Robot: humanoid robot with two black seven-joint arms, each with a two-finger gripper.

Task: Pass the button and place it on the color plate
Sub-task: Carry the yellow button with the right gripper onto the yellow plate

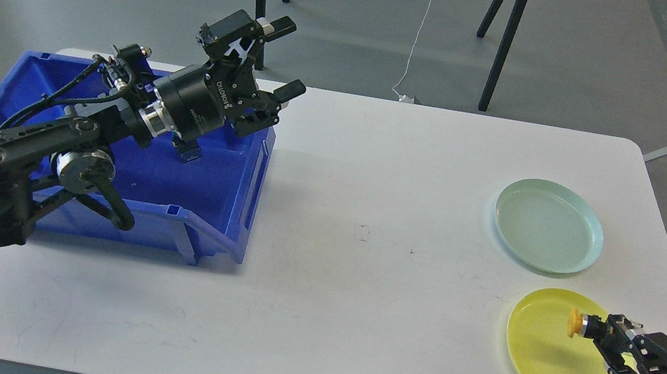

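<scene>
Right claw [594, 326] grips the yellow button [572, 322] above the yellow plate [546, 368]; next I lower and release. Left claw [283, 59] hangs wide, empty.

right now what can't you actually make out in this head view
- Blue bin contents: the left arm and left gripper cover much of its inside.
- Yellow button: too small to tell whether it touches the yellow plate or hangs above it.
- Right gripper: its jaws overlap at the tip; the grip itself is unclear.
- Right arm: cut off by the bottom right corner.
</scene>
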